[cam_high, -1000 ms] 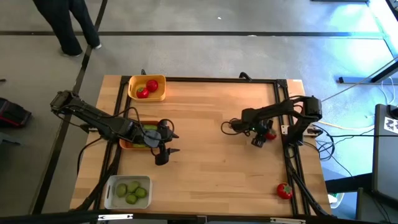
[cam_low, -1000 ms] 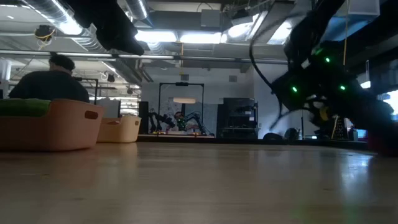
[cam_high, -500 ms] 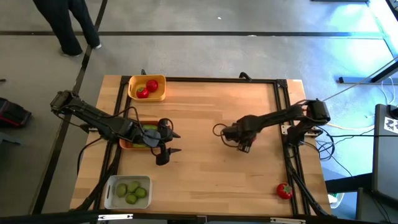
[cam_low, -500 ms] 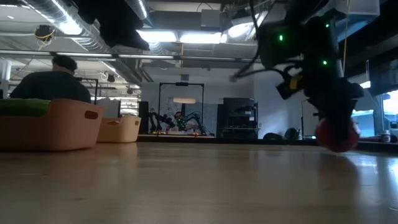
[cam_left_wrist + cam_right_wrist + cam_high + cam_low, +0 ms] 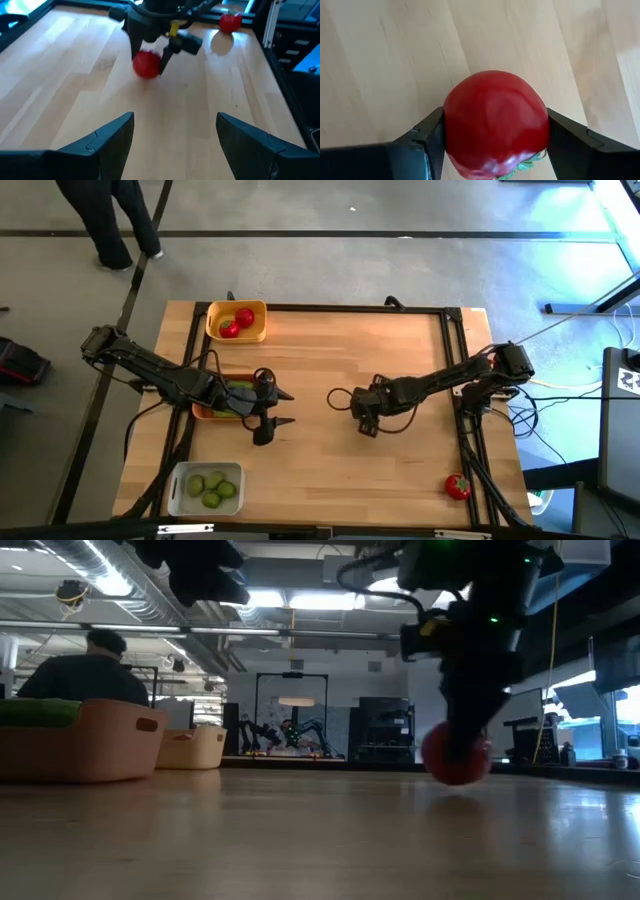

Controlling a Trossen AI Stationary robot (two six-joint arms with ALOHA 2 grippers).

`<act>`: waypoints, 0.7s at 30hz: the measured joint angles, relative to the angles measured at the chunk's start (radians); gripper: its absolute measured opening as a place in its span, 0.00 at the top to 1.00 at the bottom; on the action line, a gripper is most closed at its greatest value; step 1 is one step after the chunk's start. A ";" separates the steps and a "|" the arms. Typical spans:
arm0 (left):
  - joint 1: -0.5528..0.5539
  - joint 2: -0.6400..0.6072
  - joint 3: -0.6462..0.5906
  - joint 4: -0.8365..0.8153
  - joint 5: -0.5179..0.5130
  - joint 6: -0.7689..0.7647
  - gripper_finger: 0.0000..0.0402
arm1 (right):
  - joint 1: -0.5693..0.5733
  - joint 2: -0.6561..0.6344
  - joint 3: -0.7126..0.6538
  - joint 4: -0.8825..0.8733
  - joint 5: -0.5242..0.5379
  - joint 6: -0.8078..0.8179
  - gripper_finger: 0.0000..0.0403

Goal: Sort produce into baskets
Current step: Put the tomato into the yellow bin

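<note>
My right gripper (image 5: pixel 365 420) hangs over the middle of the table, shut on a red tomato (image 5: pixel 495 122), which also shows in the low view (image 5: pixel 456 755). My left gripper (image 5: pixel 270 412) waits open beside the orange basket (image 5: pixel 205 408), which holds green cucumbers (image 5: pixel 240 393). The yellow basket (image 5: pixel 252 332) at the far left holds two tomatoes (image 5: pixel 237 322). The white basket (image 5: pixel 178 485) at the near left holds limes (image 5: pixel 210 488). One more tomato (image 5: pixel 458 486) lies on the table near the right corner. My right gripper pinches the tomato between its two fingers (image 5: pixel 420 145), on two opposite sides (image 5: pixel 451 125) of its round body. The fingers come from above, pointing steeply down. The tomato is lifted just clear of the table, its green stalk end toward the wrist.
A black frame (image 5: pixel 455 360) runs along the table's far and right edges. Bare wood (image 5: pixel 330 350) lies between the two arms. A person (image 5: pixel 85 670) stands past the far left corner (image 5: pixel 110 220).
My right gripper has carried the tomato from near the table's right edge toward the middle, rising a little. It has tipped from slanting down toward its own base to pointing steeply down, so the tomato now hides beneath it in the high view.
</note>
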 joint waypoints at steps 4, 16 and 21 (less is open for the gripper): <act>0.000 0.000 0.000 0.024 -0.008 0.025 0.31 | -0.001 0.000 0.000 0.094 0.013 -0.023 0.38; 0.001 0.000 0.000 0.050 -0.011 0.029 0.31 | -0.002 -0.004 0.212 0.114 0.052 -0.193 0.38; 0.002 0.000 0.000 0.081 -0.053 0.009 0.29 | -0.002 -0.005 0.259 0.197 0.066 -0.249 0.38</act>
